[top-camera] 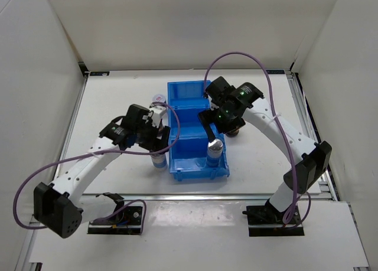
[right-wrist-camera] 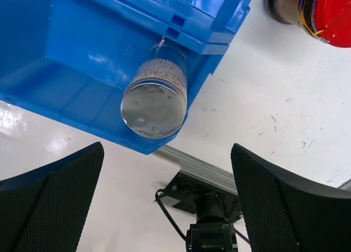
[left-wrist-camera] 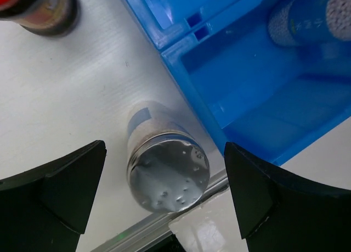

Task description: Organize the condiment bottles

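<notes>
A silver-topped bottle (left-wrist-camera: 167, 167) stands on the table just left of the blue bin (left-wrist-camera: 258, 98). My left gripper (left-wrist-camera: 164, 200) is open above it, one finger on each side, not touching. In the top view this bottle (top-camera: 158, 160) shows below the left gripper (top-camera: 156, 142). A second silver-topped bottle (right-wrist-camera: 155, 101) stands in the near right corner of the bin's front compartment (top-camera: 214, 148). My right gripper (right-wrist-camera: 167, 197) is open and empty above it (top-camera: 214, 129). A red-capped bottle (right-wrist-camera: 321, 10) stands on the table right of the bin, another (left-wrist-camera: 38, 7) left of it.
The blue bin (top-camera: 192, 94) lies in the middle of the table, its far compartments hidden or bare. A light-lidded bottle (top-camera: 158, 98) stands by its far left corner. An aluminium rail (right-wrist-camera: 203, 169) runs along the table's near edge.
</notes>
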### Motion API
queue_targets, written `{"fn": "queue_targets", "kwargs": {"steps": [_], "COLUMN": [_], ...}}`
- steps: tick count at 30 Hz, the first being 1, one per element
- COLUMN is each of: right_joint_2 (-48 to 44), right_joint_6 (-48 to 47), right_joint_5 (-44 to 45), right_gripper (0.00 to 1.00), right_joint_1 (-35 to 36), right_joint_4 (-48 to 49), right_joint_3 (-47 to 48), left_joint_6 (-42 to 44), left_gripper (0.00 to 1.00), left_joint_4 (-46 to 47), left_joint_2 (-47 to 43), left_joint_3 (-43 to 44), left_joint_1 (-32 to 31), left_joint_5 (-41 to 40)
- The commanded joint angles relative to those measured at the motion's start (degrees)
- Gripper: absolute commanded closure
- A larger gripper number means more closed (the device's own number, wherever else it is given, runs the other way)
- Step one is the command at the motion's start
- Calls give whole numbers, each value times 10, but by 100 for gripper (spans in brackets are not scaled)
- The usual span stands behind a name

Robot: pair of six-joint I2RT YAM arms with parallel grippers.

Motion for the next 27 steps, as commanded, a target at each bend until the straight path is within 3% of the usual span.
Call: {"fn": "queue_targets", "kwargs": {"steps": [1, 8, 14, 17, 18, 21, 25, 27], "right_joint_2": [-23, -39, -44, -44, -49, -49, -61, -66], "right_joint_6": [9, 9, 14, 14, 14, 14, 19, 19], "right_joint_5": [18, 29, 34, 41, 46, 46, 41, 34], "right_gripper": [0, 0, 0, 0, 0, 0, 0, 0], "right_joint_1": [3, 3, 3, 3, 3, -9, -29, -47], "right_joint_4": [-12, -12, -12, -12, -12, -12, -5, 0], "right_joint_3": [-7, -27, -46, -46, -46, -46, -58, -66], "left_joint_6": [-7, -38, -45, -50, -50, -50, -38, -38], "left_gripper": [0, 3, 26, 45, 60, 77, 89, 89], "left_joint_4": [-1, -1, -1, -6, -15, -41, -85, -107], "left_joint_2": [7, 25, 31, 31, 24, 18, 44, 58], "left_joint_3": [7, -10, -10, 2, 22, 88, 206, 256], "left_joint_1": [-28, -48, -48, -48, -48, -48, -48, -53], "left_joint_5": [-45, -64, -75, -94, -107, -159, -182, -188]}}
